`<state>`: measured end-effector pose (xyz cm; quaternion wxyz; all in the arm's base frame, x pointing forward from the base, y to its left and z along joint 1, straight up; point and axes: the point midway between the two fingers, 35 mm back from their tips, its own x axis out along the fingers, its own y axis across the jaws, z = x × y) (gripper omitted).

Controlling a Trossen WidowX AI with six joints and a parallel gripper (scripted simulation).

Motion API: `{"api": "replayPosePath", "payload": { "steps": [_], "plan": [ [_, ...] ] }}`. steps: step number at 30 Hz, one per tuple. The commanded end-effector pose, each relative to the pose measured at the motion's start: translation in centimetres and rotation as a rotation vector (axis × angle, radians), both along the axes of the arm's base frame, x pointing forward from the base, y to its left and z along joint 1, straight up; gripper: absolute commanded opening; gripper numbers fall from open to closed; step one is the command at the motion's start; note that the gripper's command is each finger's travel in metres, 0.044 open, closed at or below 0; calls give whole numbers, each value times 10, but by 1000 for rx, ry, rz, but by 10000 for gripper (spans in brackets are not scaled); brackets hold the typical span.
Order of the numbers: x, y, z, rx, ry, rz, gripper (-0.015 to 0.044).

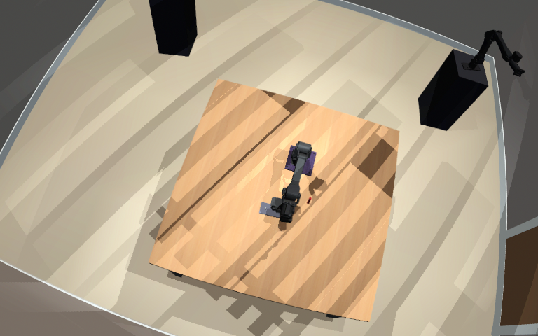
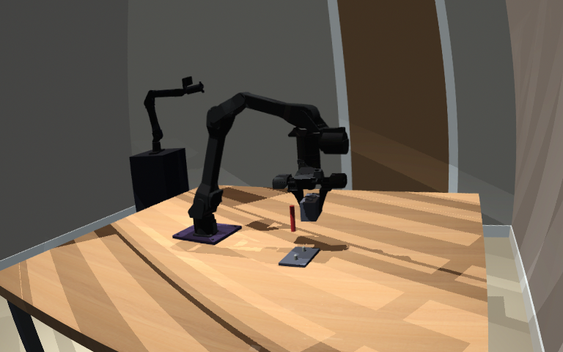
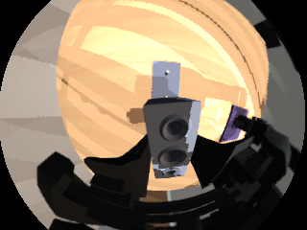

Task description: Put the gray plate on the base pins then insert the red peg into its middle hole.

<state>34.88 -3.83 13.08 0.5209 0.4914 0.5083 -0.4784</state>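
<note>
My gripper [image 2: 311, 206] [image 3: 165, 132] is shut on the gray plate [image 2: 308, 212] [image 3: 154, 117], a thick block with round holes. The plate hangs in the air above the base's level. The flat blue-gray base [image 1: 263, 212] [image 2: 289, 262] [image 3: 175, 86] lies on the table with two short upright pins, the nearer one [image 2: 295, 257] and the farther one [image 2: 303, 248]. In the wrist view the plate overlaps one end of the base. The red peg [image 1: 309, 200] [image 2: 292, 220] stands upright on the table, behind the base in the exterior view. It is not visible in the wrist view.
The wooden table [image 1: 222, 158] [image 2: 373, 306] carries the arm's purple mount [image 1: 288, 163] [image 2: 230, 230] [image 3: 230, 126]. A second arm stands on a black pedestal [image 1: 448, 99] [image 2: 157, 178] beyond the table. Another black pedestal [image 1: 173, 27] stands off the table in the top view.
</note>
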Motion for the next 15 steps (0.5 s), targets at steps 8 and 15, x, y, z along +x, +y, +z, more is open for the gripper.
{"api": "replayPosePath", "payload": {
  "steps": [8, 15],
  "plan": [
    [-4, -30, -17, -4, 3, -51, 0],
    [-8, -50, -27, -5, 3, -87, 0]
  ]
}}
